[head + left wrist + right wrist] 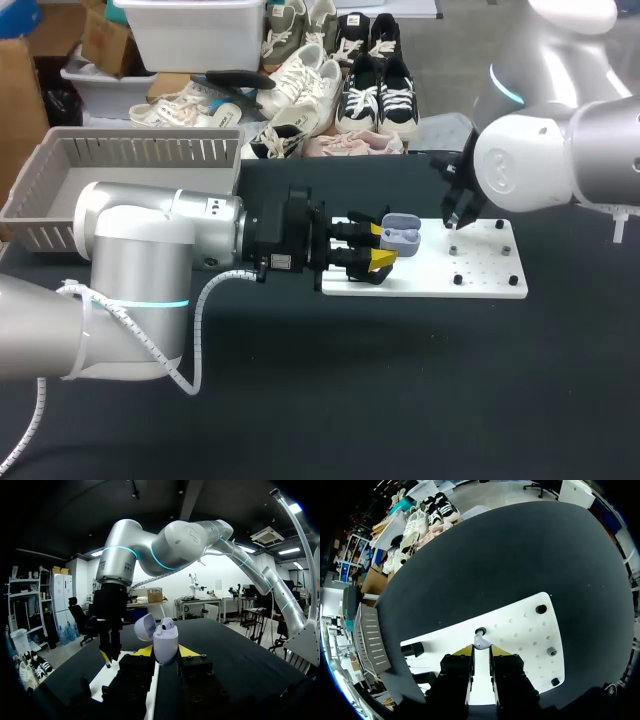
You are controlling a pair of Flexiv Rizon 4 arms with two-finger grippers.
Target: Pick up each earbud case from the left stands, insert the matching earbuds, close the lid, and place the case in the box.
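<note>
The case (401, 237), smooth lilac plastic with the lid open, is pinched by the left tool (381, 246) over the 9 o'clock end of the white pegged board (480, 272). The right tool (481, 649) pinches a lilac earbud (480, 641) near the board's 12 o'clock edge. The black table (400, 380) is open toward 6 o'clock. The slatted grey box (150, 150) stands at 10.

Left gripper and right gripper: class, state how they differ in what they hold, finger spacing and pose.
The left gripper grips the lavender earbud case, lid open; the right gripper grips one small earbud. The left gripper's fingers stand a little apart; the right gripper's are nearly together. The left gripper lies level along the table; the right gripper points down at the white board. Both have yellow tips and are over that board.
</note>
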